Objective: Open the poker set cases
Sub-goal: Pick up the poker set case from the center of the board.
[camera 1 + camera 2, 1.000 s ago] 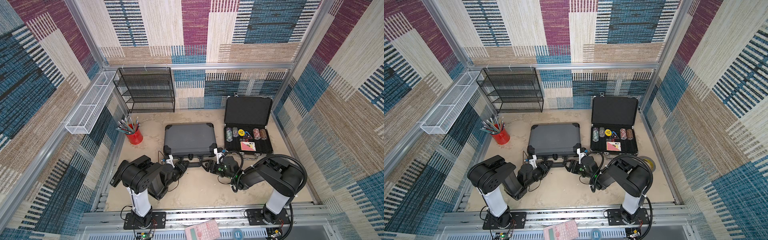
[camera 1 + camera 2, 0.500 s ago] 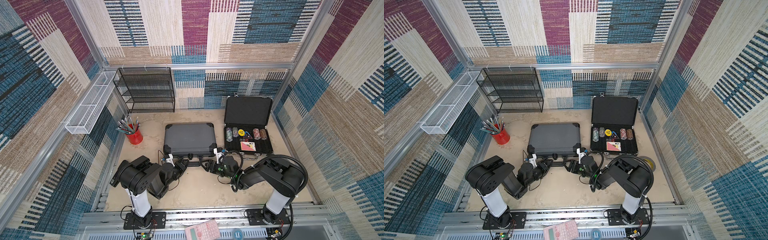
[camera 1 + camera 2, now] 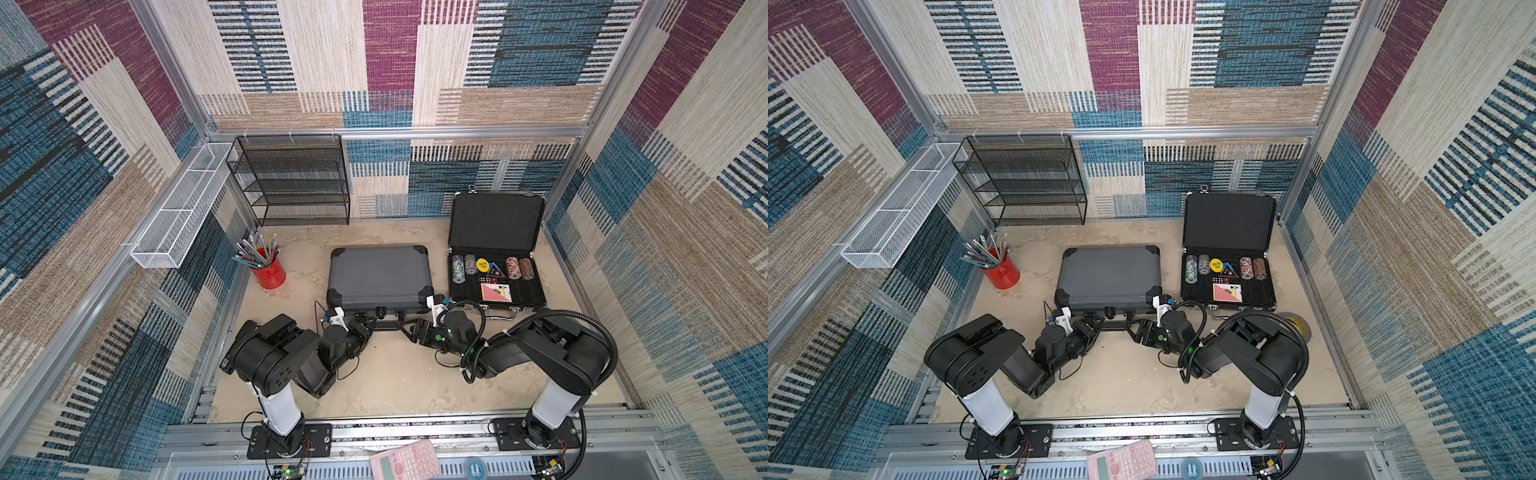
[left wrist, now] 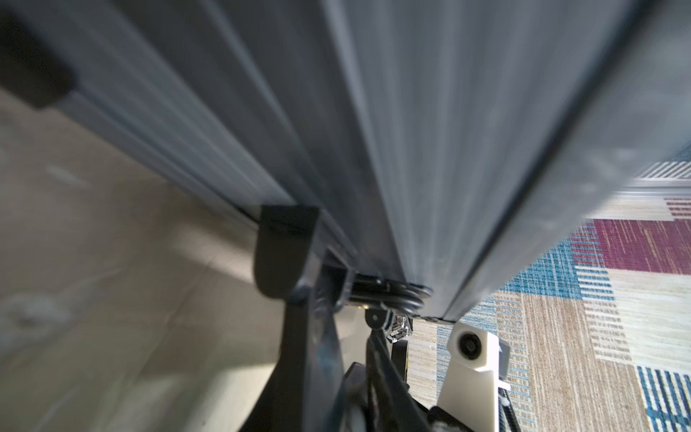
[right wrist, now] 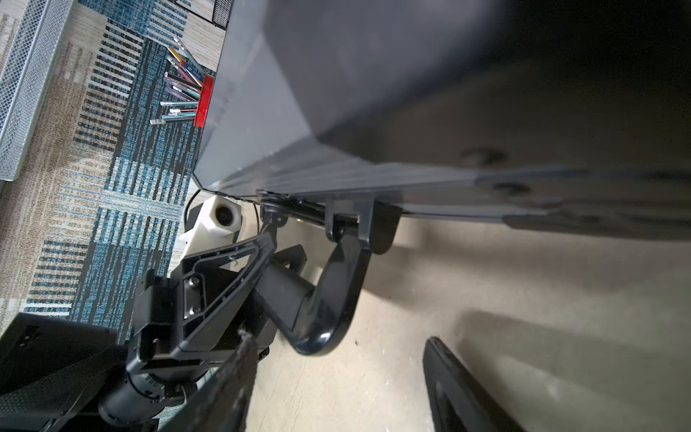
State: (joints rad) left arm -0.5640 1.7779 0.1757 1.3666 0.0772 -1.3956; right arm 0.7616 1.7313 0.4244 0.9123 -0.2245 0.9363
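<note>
Two claws flank the handle (image 3: 384, 326) of the shut grey case (image 3: 380, 274), lying at twelve o'clock, long axis nine-to-three: left claw (image 3: 364, 323), grip indeterminable; right claw (image 3: 409, 329), spread wide, empty. Black case (image 3: 496, 220), two o'clock, already open.

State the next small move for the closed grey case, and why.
Probably work the front latches free: the grey ribbed case with black corner caps lies shut, and the left gripper and open right gripper sit at its front edge, either side of its black handle.
</note>
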